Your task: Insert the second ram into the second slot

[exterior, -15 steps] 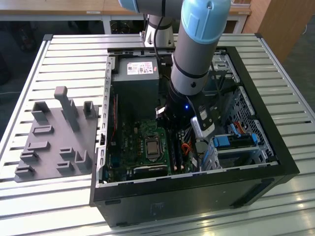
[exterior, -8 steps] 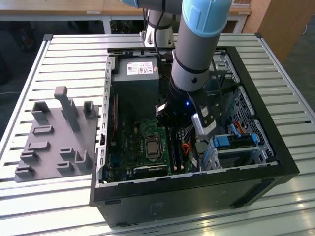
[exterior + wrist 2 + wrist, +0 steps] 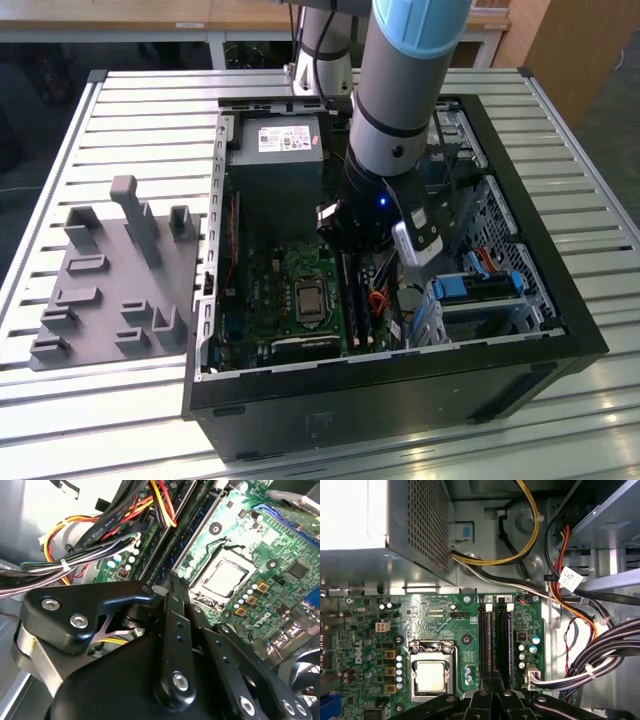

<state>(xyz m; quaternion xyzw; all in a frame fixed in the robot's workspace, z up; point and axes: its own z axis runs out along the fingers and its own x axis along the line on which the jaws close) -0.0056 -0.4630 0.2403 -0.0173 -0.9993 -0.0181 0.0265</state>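
1. Open PC case (image 3: 560, 330) lies on a slatted table (image 3: 130, 110); arm reaches down into it from 12 o'clock in the exterior view.
2. Gripper (image 3: 362, 240) hangs low over the motherboard (image 3: 270, 290), just above the memory slots (image 3: 358, 305), at about 3 o'clock from the CPU socket (image 3: 310, 300).
3. In the first wrist view the gripper (image 3: 492, 692) has its fingers (image 3: 485, 680) drawn close together, tips right over the slots (image 3: 496, 635). Can't tell if they clamp anything.
4. Second ram: in the first wrist view dark sticks (image 3: 502, 635) seem to sit in the slots beside the socket (image 3: 431, 672); can't tell which one is the second.
5. Second wrist view: gripper (image 3: 172, 587) tips meet at the slot rows (image 3: 172, 540), socket (image 3: 222, 577) nearby.
6. Power supply (image 3: 278, 150) at the case's 12 o'clock end; cable bundle (image 3: 600, 655) beside the slots.
7. Grey fixture plate (image 3: 110, 290) on the table at 9 o'clock from the case.
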